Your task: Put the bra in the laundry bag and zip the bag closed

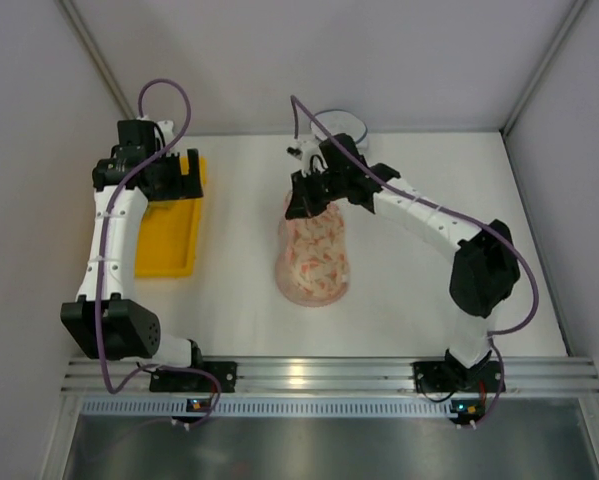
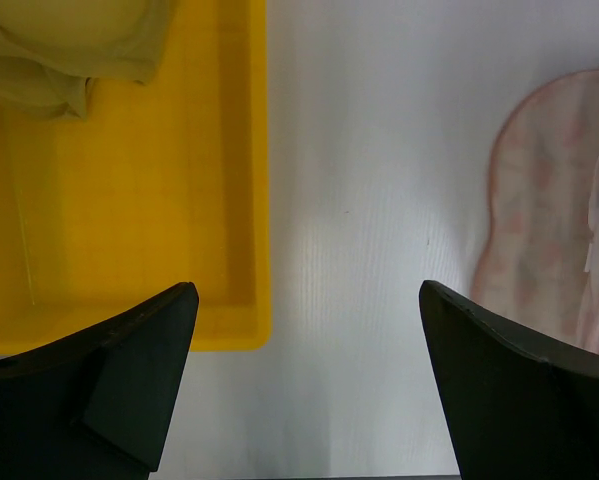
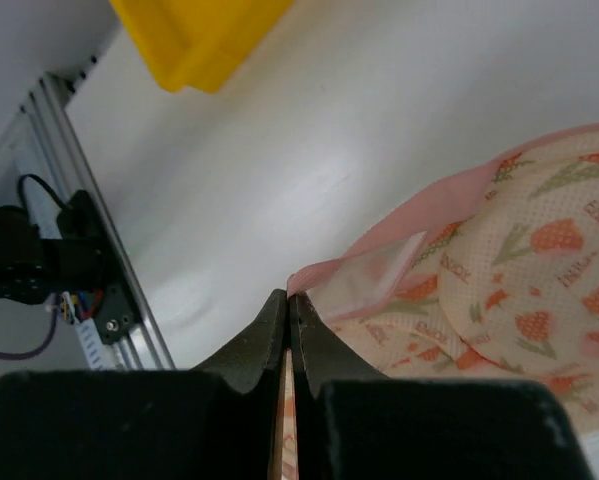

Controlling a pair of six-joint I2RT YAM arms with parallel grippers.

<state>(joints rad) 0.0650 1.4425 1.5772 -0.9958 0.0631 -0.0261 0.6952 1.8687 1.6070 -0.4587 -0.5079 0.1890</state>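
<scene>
The laundry bag (image 1: pixel 314 258), a cream pouch with orange print and pink edging, lies mid-table, its far edge lifted. My right gripper (image 3: pixel 289 298) is shut on that pink edge (image 3: pixel 351 262), and fabric shows between the fingers. In the top view the right gripper (image 1: pixel 305 205) sits at the bag's far end. The bra (image 2: pixel 69 45), mustard-yellow fabric, lies crumpled in the far corner of the yellow tray (image 2: pixel 129 200). My left gripper (image 2: pixel 307 300) hangs open and empty over the tray's right edge and the bare table. In the top view the left arm hides the bra.
The yellow tray (image 1: pixel 169 238) stands at the left, under the left arm. A clear round bowl (image 1: pixel 344 124) sits at the back behind the right wrist. An aluminium rail (image 3: pixel 89 230) runs along the near table edge. Grey walls close in the sides.
</scene>
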